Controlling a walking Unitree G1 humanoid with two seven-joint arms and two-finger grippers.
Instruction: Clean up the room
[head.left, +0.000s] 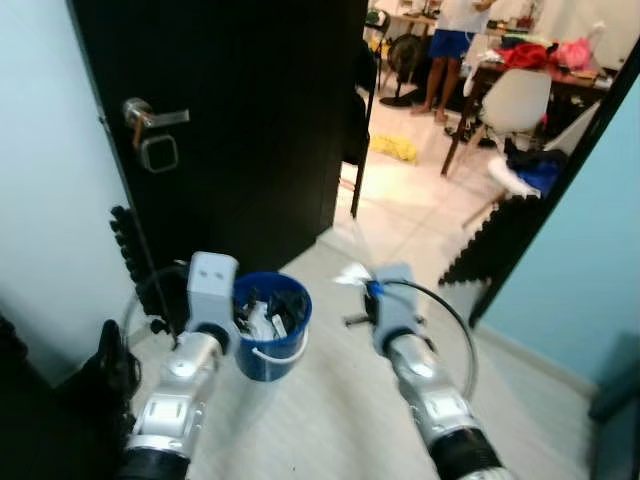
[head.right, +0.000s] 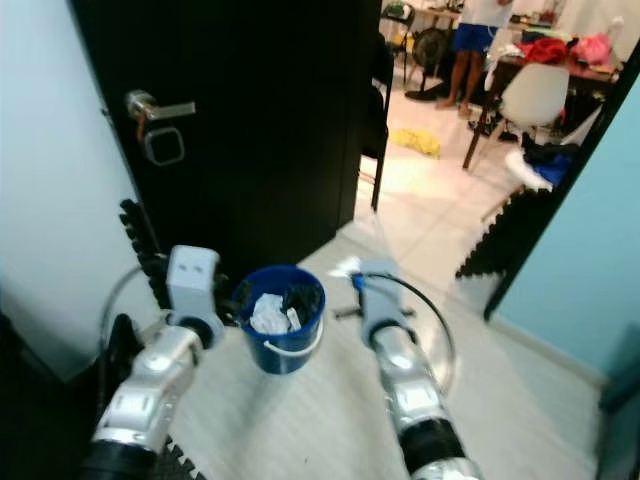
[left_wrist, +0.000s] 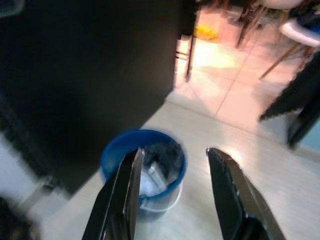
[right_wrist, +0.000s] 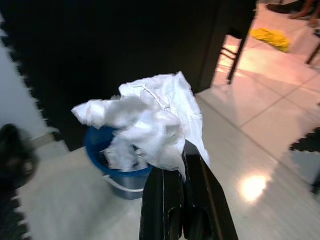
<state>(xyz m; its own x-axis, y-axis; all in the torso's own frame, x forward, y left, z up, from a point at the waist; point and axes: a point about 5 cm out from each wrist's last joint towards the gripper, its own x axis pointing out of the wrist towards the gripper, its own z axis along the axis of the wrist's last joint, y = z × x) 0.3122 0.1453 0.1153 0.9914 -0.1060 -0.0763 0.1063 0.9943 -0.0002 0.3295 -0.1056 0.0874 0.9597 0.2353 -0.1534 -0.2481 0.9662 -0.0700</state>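
Right gripper (right_wrist: 184, 165) pinching crumpled white tissue (right_wrist: 142, 122), just right of blue bucket (head.left: 272, 325). Left gripper (left_wrist: 172, 172) spread, empty. Next: swing tissue left over bucket, drop.

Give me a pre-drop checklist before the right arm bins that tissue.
1. Right tool shut on the crumpled white tissue: ok.
2. Blue bucket upright, mouth open upward: ok.
3. Room left in the bucket: cannot tell; white and dark scraps already sit inside, fill level unclear.
4. Tissue above the bucket mouth: not ok; in the eye views the right tool sits beside the bucket, toward the doorway.
5. Left tool out of the drop path: not ok; open, with one finger overlapping the rim in its wrist view.
6. Bystanders near the bucket: ok; a person stands far off in the next room.
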